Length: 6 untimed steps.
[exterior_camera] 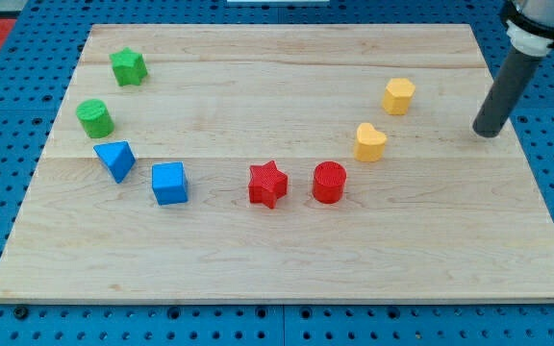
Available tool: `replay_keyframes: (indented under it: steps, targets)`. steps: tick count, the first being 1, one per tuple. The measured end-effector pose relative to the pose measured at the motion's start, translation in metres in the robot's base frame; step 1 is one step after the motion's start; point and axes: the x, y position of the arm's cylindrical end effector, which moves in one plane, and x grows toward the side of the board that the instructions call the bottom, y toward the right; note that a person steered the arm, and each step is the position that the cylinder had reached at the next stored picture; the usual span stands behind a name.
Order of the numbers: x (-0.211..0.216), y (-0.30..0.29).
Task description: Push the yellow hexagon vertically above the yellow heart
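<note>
**Operator:** Claw first: what is it holding?

**Arm:** No claw is fitted, so nothing opens, closes or grips. The arm ends in a straight dark rod. My tip [490, 133] rests near the desk's [277, 259] right edge, a little above mid-height, touching no block.

**Operator:** What is nearest to it?

**Arm:** The yellow hexagon [398, 95] lies toward the desk's top edge and left of my tip, with bare wood between us. The yellow heart [370, 141] sits just below it and slightly further from the right edge, and the two are apart. The hexagon is already the higher block, but it is offset toward the right edge.

**Operator:** So it needs a small nudge left. What could go wrong?

**Arm:** My tip is level with the heart rather than the hexagon. If I slide straight across from here, I would probably hit the heart first and move the very block I am lining up against. If I push the hexagon from its lower right corner, it would likely drift toward the top edge or spin off my tip. The correction is small too — it would be easy to overshoot.

**Operator:** And the other blocks?

**Arm:** The red cylinder [329, 182] and red star [267, 184] sit lower, toward mid-desk. The blue and green blocks are well away near the left edge.
</note>
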Motion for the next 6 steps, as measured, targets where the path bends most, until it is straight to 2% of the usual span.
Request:
replay_keyframes:
  steps: [4, 5, 6]
  targets:
    - [-0.084, -0.069]
    - [-0.058, -0.042]
    - [-0.033, -0.066]
